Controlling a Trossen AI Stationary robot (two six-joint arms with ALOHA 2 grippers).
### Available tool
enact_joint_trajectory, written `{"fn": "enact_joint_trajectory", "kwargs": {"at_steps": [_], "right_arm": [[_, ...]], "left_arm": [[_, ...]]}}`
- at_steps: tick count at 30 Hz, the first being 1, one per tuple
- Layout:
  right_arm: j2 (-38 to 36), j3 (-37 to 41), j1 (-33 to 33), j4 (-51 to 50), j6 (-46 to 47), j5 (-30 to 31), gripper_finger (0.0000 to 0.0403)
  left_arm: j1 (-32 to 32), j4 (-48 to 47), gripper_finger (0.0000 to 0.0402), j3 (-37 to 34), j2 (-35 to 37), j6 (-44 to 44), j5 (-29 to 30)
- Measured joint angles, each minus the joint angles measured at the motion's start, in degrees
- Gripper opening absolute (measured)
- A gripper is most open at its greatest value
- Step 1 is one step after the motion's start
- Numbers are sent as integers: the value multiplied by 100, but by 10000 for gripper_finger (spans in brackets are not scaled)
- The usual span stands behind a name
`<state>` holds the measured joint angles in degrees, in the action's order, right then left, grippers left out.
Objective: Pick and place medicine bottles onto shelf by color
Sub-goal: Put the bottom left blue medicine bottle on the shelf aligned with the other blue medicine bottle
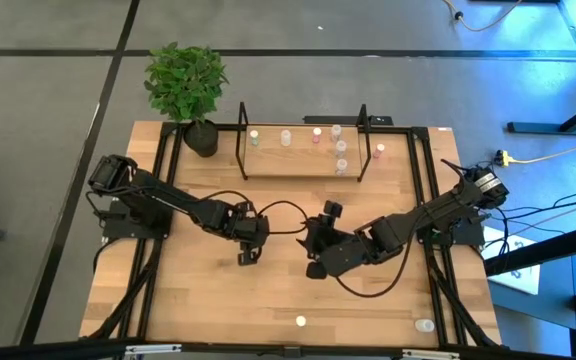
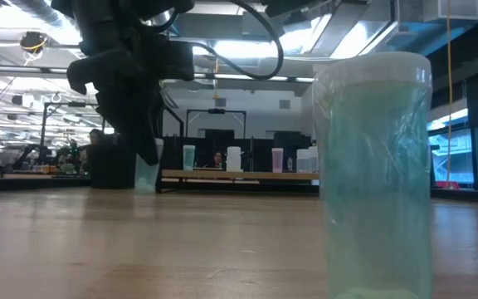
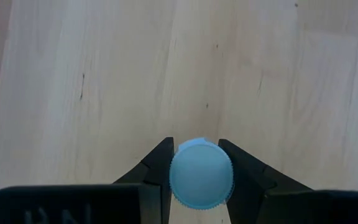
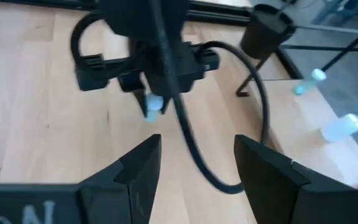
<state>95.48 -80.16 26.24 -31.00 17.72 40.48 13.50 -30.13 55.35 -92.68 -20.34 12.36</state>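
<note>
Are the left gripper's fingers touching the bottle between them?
Touching. In the left wrist view, both dark fingers of the left gripper press against opposite sides of the pale blue bottle cap, with no gap visible.

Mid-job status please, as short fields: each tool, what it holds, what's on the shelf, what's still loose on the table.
left tool: shut on a pale blue-capped bottle, over the table's middle
right tool: open, empty, beside the left arm
shelf: several bottles standing on it, at the table's far side
loose bottles: one at the near edge centre, one near the right corner
plant: far-left corner, untouched
</note>
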Motion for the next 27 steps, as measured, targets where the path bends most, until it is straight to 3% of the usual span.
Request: {"fn": "enact_joint_trajectory", "kwargs": {"at_steps": [27], "right_arm": [[0, 0, -22, -2, -1, -313, 205]], "left_arm": [[0, 459, 95, 0, 2, -48, 62]]}}
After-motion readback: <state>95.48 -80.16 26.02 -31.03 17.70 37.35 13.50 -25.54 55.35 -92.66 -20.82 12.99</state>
